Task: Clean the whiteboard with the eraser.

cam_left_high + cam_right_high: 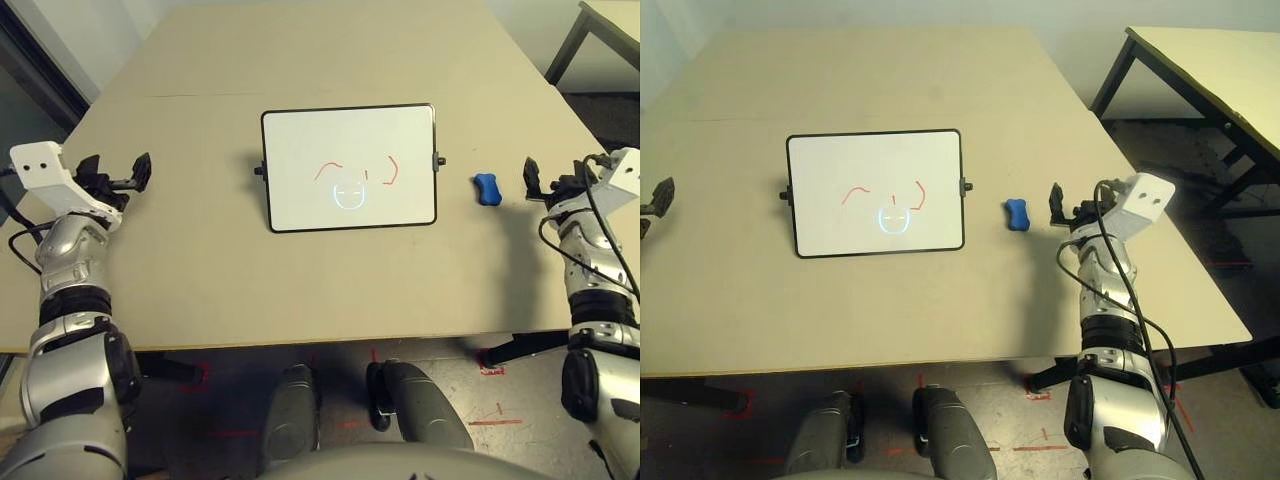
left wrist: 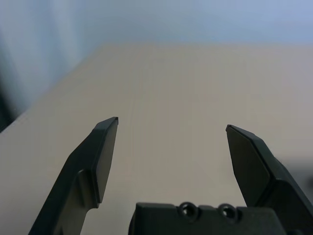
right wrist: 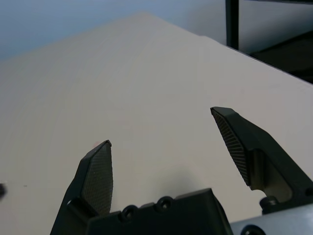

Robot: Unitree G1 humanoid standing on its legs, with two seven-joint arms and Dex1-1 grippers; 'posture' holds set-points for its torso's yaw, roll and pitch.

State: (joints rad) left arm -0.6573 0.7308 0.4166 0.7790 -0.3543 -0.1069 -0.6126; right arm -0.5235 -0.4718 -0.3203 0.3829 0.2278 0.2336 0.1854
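I have a pale beige worktop (image 1: 200, 280) running away from me to a light wall (image 1: 890, 15), with a second table (image 1: 1230, 65) beyond its right side and dark flooring below.

My right end effector (image 3: 161, 128) is wide open, its two black fingers well apart with nothing between them. It hangs over the right part of the worktop. My left end effector (image 2: 172, 122) is also spread wide and empty, out over the left side.

Going outward from the right one, the blue eraser (image 1: 487, 189) lies on the worktop just beside it, apart from the fingers, between that end effector and the whiteboard (image 1: 350, 205). The board stands tilted back near the middle, black-framed, with a dark knob (image 1: 440, 161) on each short side. On it I see red pen marks (image 1: 392, 170): a wavy line, a short stroke and a curved one. Among them sits a bright pale-blue outline (image 1: 894, 221), probably a reflection, though I can't be certain from here.
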